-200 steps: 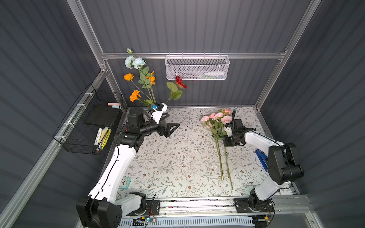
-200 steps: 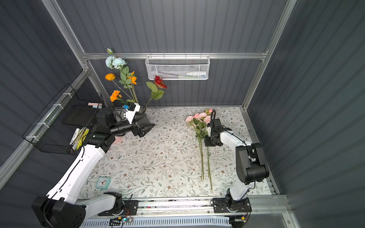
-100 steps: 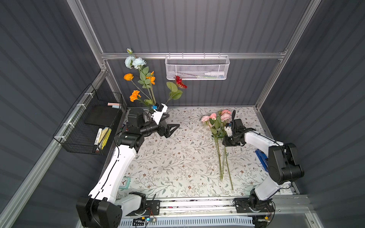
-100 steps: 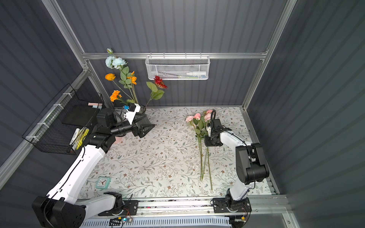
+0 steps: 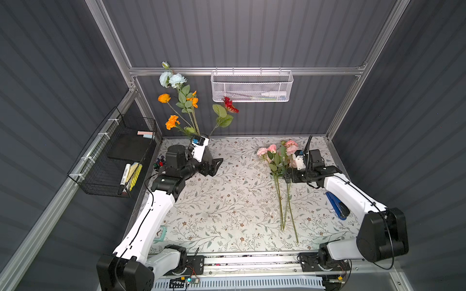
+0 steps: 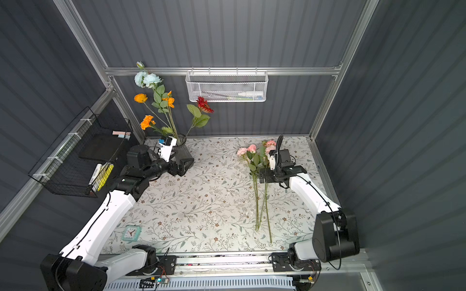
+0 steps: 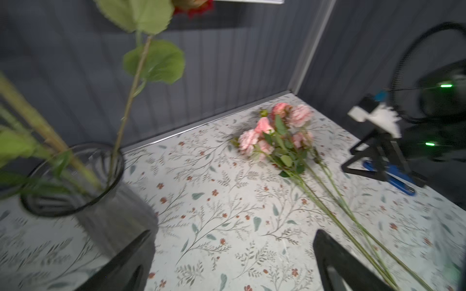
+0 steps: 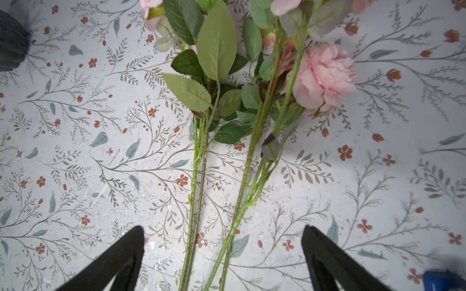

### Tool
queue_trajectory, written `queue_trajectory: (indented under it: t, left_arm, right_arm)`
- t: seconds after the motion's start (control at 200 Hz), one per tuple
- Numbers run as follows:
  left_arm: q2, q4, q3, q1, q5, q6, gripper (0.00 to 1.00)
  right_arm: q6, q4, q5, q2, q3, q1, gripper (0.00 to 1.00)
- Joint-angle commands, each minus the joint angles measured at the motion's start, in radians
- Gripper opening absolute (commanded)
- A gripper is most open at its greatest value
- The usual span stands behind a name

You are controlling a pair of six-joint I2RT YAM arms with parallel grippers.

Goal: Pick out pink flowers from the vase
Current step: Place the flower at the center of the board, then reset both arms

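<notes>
Several pink flowers (image 5: 277, 156) (image 6: 254, 156) lie on the floral table at the right, blooms toward the back wall. My right gripper (image 5: 288, 176) (image 8: 224, 228) hangs low over their stems, open, with the stems (image 8: 194, 191) lying loose on the table below its fingers. A pink bloom (image 8: 325, 78) lies just ahead of it. The dark glass vase (image 6: 182, 151) (image 7: 113, 216) stands at the back left, still holding orange, pale blue and dark red flowers. My left gripper (image 5: 216, 165) (image 7: 234, 233) is open beside the vase, one finger close to its wall, holding nothing.
A white wire basket (image 5: 252, 87) hangs on the back wall and a black wire basket (image 5: 113, 161) on the left wall. A cup of pens (image 5: 158, 163) stands behind my left arm. A blue stapler-like thing (image 5: 336, 205) lies at the right edge, a small clock (image 6: 131, 233) front left.
My right gripper has gone from shut to open, letting go of the pink flower stem, and the blooms have settled on the table. The left gripper has moved a little lower and sideways, and turned.
</notes>
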Motion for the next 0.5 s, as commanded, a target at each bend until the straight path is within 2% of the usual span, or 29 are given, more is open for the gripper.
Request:
queue_trajectory:
  t: [0.0, 0.095, 0.255, 0.38, 0.495]
  left_arm:
    - [-0.036, 0.059, -0.128, -0.001, -0.350, -0.118, 0.99]
    - [-0.067, 0.147, -0.267, -0.001, -0.531, -0.193, 0.99]
    - [-0.070, 0.448, -0.488, 0.001, -0.728, -0.158, 0.99]
    - [0.061, 0.802, -0.625, 0.009, -0.741, -0.111, 0.99]
    - [0.232, 1.141, -0.688, 0.054, -0.645, -0.130, 0.99]
  right_arm:
    - [0.027, -0.009, 0.036, -0.044, -0.058, 0.000, 0.99]
    - [0.056, 0.016, 0.065, -0.096, -0.120, -0.018, 0.99]
    - [0.146, 0.245, 0.122, -0.160, -0.269, -0.111, 0.99]
    - [0.158, 0.400, 0.233, -0.159, -0.348, -0.158, 0.99]
    - [0.107, 0.521, 0.304, -0.142, -0.380, -0.161, 0.99]
